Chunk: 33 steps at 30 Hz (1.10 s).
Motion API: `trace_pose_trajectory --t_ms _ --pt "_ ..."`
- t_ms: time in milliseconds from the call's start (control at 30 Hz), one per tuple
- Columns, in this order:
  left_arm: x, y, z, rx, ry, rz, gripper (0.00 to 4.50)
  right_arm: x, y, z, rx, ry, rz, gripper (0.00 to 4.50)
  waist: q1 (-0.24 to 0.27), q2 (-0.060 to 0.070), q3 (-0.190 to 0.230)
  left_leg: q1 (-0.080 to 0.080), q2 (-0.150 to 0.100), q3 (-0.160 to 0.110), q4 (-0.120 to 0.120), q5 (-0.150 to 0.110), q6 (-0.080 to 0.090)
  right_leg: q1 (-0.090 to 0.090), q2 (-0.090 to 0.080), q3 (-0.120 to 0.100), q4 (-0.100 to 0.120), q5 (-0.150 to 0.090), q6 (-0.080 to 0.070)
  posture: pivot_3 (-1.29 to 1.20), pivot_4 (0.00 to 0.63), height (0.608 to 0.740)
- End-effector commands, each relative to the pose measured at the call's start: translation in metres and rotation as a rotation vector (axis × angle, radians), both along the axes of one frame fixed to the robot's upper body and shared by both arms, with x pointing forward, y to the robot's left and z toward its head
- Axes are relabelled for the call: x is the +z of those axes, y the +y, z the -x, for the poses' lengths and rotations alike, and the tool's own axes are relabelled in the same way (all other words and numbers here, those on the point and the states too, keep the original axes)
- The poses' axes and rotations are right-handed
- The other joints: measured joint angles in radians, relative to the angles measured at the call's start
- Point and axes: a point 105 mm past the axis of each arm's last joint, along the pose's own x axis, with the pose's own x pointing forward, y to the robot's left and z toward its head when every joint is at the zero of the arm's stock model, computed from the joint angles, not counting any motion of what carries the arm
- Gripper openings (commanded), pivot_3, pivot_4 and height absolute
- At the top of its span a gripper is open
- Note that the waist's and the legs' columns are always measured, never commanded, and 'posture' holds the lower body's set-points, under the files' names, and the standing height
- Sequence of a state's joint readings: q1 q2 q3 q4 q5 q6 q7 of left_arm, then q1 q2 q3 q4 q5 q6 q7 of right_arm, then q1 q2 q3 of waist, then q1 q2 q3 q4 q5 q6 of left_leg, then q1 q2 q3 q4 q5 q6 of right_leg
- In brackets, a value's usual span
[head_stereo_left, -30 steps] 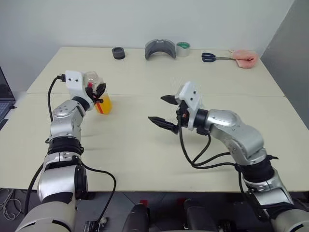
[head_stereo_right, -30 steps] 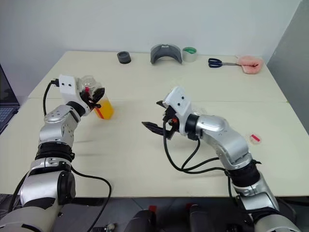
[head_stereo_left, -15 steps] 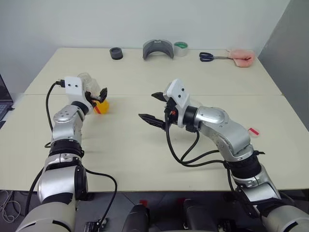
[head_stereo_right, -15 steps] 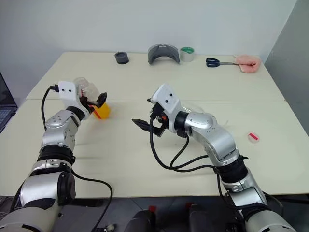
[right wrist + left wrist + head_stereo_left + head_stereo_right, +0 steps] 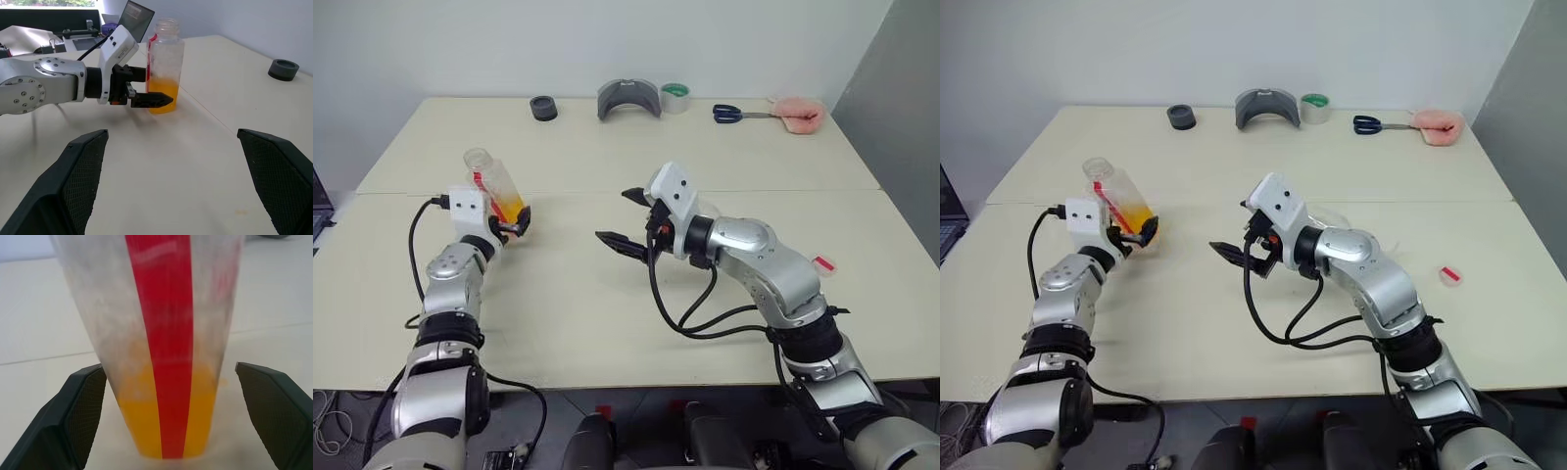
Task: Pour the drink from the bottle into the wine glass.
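The bottle (image 5: 494,186) stands uncapped on the table's left side, clear with a red label strip. The orange drink (image 5: 161,95) fills its lower part. My left gripper (image 5: 516,225) is open at the bottle's base, one finger (image 5: 83,411) on each side with a gap to the plastic. My right gripper (image 5: 617,215) hovers open and empty over the table's middle, pointing toward the bottle. The wine glass is mostly hidden behind my right hand; only a faint clear edge (image 5: 1332,217) shows there.
A small red cap (image 5: 825,262) lies on the table to the right. Along the far edge sit a black round piece (image 5: 543,108), a grey curved object (image 5: 628,98), a tape roll (image 5: 676,96), scissors (image 5: 734,114) and a pink object (image 5: 798,113).
My left gripper has opened and let go of the bottle, which went from tilted in the grip to standing on the table. The left hand has sunk lower. The right arm has kept still.
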<state>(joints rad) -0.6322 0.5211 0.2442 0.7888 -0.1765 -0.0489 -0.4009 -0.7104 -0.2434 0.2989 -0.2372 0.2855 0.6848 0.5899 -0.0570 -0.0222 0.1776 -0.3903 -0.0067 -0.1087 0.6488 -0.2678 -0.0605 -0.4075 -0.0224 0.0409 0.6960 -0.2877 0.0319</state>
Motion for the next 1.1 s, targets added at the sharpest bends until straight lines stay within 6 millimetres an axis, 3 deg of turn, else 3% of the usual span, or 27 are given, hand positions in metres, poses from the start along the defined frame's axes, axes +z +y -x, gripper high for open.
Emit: trace_pose_trajectory --t_ms 33,167,300,500,600,833,1100 --pt "0.013 0.0 0.005 0.0 -0.066 -0.041 4.48 0.007 0.0 0.008 0.01 -0.051 0.002 4.5 0.0 0.0 0.0 0.0 0.0 0.0 0.0 0.0 0.0 0.0 0.0 0.0 0.0 0.0 0.0 0.0 0.15 0.74" --pt "0.0 -0.003 0.025 -0.016 -0.06 -0.049 4.48 0.002 -0.014 0.008 -0.053 -0.143 0.108 4.5 0.0 0.0 0.0 0.0 0.0 0.0 0.0 0.0 0.0 0.0 0.0 0.0 0.0 0.0 0.0 0.0 0.15 0.74" --pt "-0.019 -0.022 0.057 -0.122 -0.011 -0.047 4.48 -0.002 -0.032 0.015 -0.125 -0.185 0.158 4.5 0.0 0.0 0.0 0.0 0.002 0.0 -0.001 0.0 0.0 0.0 -0.005 0.001 -0.001 0.0 0.0 0.0 0.15 0.74" --pt "-0.019 -0.076 0.091 -0.387 0.023 -0.026 4.48 -0.025 -0.077 0.013 -0.358 -0.235 0.304 4.5 0.018 -0.001 -0.001 0.0 0.001 0.0 -0.001 0.0 0.0 0.002 -0.006 0.0 -0.002 0.0 0.0 0.0 0.15 0.74" --pt "-0.019 -0.112 0.104 -0.591 0.047 -0.085 4.48 -0.046 -0.106 0.005 -0.509 -0.269 0.449 4.5 0.024 -0.001 -0.001 0.0 0.0 0.002 -0.001 0.0 0.0 0.002 -0.004 0.0 -0.003 0.0 0.0 0.0 0.15 0.74" --pt "-0.002 -0.144 0.093 -0.758 -0.005 -0.206 4.48 -0.072 -0.137 -0.008 -0.726 -0.331 0.697 4.5 0.021 -0.001 -0.001 0.0 0.001 0.005 -0.002 0.0 0.0 0.002 0.002 -0.001 -0.004 0.0 0.0 0.0 0.15 0.74" --pt "0.012 -0.169 0.082 -0.872 -0.062 -0.254 4.48 -0.091 -0.138 -0.03 -0.899 -0.418 0.871 4.5 0.019 -0.001 -0.001 0.0 0.001 0.007 -0.001 0.0 0.0 0.002 0.002 0.001 -0.005 0.0 0.0 0.0 0.15 0.74"
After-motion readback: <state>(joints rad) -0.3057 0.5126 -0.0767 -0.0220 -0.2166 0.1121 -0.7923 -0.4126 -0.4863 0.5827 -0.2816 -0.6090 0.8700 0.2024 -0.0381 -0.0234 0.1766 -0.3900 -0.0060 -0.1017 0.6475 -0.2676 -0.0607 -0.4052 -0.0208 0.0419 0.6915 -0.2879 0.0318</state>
